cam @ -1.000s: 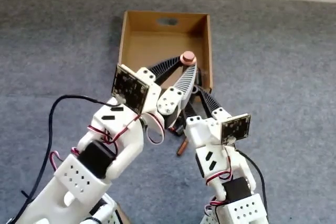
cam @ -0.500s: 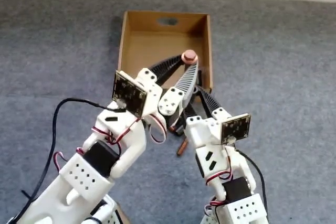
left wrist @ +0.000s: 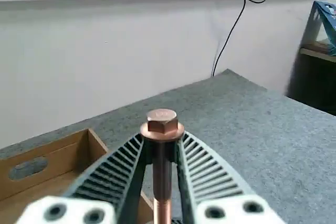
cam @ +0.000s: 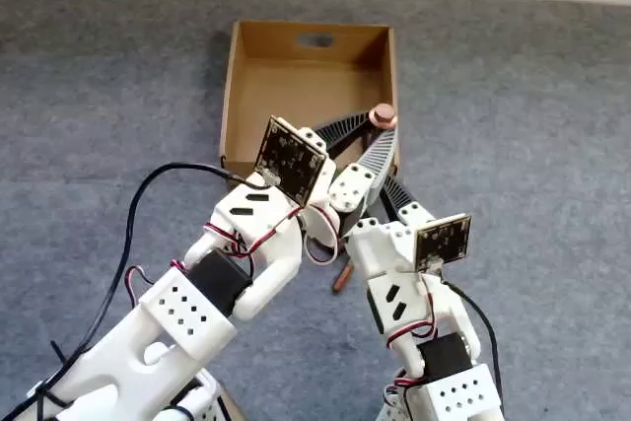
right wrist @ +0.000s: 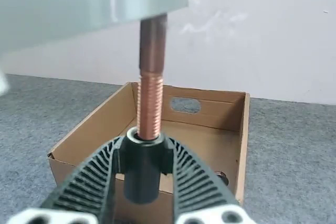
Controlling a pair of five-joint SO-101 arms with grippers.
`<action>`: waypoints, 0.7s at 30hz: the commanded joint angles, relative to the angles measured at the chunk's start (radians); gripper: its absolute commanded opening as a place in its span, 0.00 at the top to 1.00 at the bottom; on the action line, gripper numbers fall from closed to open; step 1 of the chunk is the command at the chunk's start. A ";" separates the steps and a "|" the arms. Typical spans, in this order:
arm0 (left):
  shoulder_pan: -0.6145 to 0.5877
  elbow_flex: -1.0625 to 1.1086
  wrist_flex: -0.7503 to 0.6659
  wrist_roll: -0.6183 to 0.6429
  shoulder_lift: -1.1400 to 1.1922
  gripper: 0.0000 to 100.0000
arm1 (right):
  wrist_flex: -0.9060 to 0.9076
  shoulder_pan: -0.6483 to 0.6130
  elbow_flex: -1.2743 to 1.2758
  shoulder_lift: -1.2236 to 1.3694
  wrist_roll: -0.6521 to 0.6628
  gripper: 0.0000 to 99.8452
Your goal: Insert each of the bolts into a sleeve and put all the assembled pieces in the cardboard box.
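Nearest, spare copper bolt (cam: pixel 341 278) lying on grey carpet (cam: pixel 532 145) btwn arms. Above it, right gripper (right wrist: pixel 142 148) clamped on upright black cylindrical sleeve (right wrist: pixel 140 177). Over that, left gripper (left wrist: pixel 163 142) pinching copper hex-head bolt (left wrist: pixel 161 125) by shank, vertical, threaded end in sleeve's mouth. Beyond, open brown cardboard box (cam: pixel 229 96) w/ small coppery item (right wrist: pixel 220 177) in a corner, too small to ID.

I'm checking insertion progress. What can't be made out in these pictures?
1. Right wrist view: how deep the bolt reaches; the sleeve wall hides its tip.
2. High view: arms cover most of a loose copper rod.
3. Right wrist view: a small object in the cardboard box, partly behind the right gripper, too small to identify.
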 commanded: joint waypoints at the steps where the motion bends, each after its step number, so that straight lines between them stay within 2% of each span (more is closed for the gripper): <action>1: 0.007 -0.062 -0.020 0.000 0.002 0.99 | -0.022 -0.004 0.022 -0.010 -0.005 0.99; 10: 0.005 -0.012 -0.018 -0.003 -0.005 0.99 | -0.022 -0.002 0.022 -0.010 -0.005 0.99; 16: -0.054 0.012 -0.020 -0.002 -0.005 0.99 | -0.022 -0.002 0.022 -0.010 -0.005 0.99; 21: -0.054 0.012 -0.020 -0.002 -0.005 0.99 | -0.022 -0.002 0.022 -0.010 -0.005 0.99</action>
